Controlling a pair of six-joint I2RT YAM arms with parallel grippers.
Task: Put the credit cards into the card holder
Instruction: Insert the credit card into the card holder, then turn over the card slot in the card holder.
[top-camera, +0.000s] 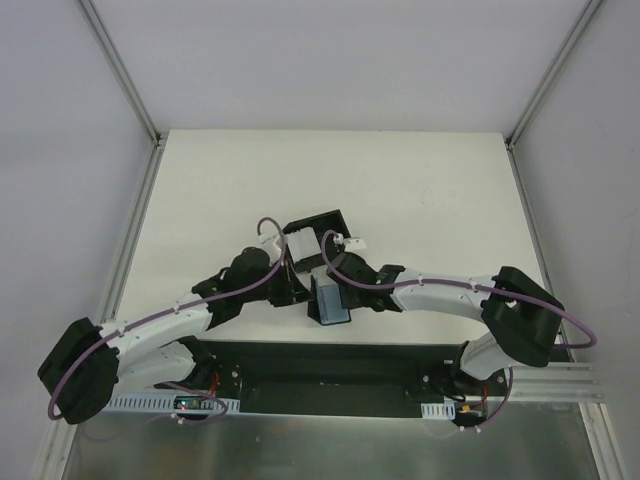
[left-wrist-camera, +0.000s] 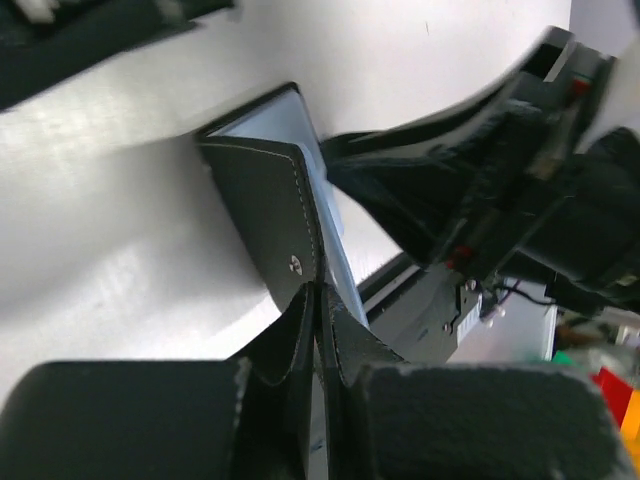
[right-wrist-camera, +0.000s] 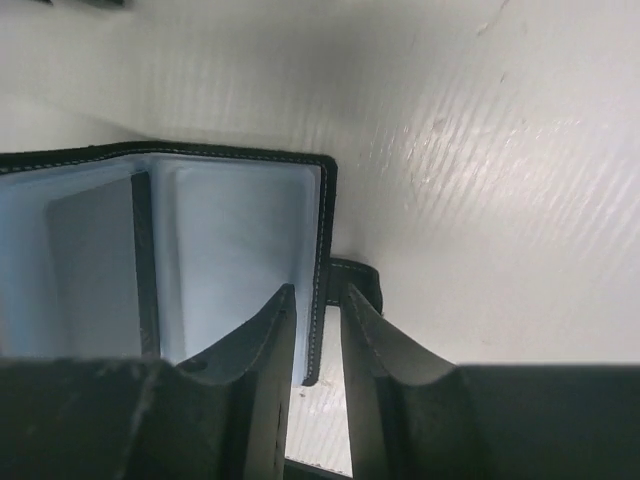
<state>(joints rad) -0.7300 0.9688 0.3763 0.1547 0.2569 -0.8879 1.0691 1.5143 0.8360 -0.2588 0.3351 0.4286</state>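
Left gripper (left-wrist-camera: 315, 295): clenched on the card holder (left-wrist-camera: 265, 210). Both fingers pinch the lower edge of one black leather flap, and the flap rises from between them. The snap stud (left-wrist-camera: 293, 266) sits just above the fingertips. White stitching runs along the flap's edge, and the bluish lining shows behind it.

Right gripper (right-wrist-camera: 317, 300): jaws stand narrow and straddle the holder's opposite, stitched edge. One finger lies over the pale blue inside, the other outside the cover, just below the snap tab (right-wrist-camera: 358, 272). A sliver of table shows between the edge and the outer finger. Cannot tell whether the pads press the leather yet.

The holder is spread open between the two claws, inside face toward the right wrist camera. A flat grey panel (right-wrist-camera: 95, 270) lies in its far pocket; card or divider, cannot tell.

From above, the holder sits at the middle of the white table (top-camera: 420, 190), toward the near side, where the two arms meet. A black open-topped box (top-camera: 325, 222) sits just behind it.
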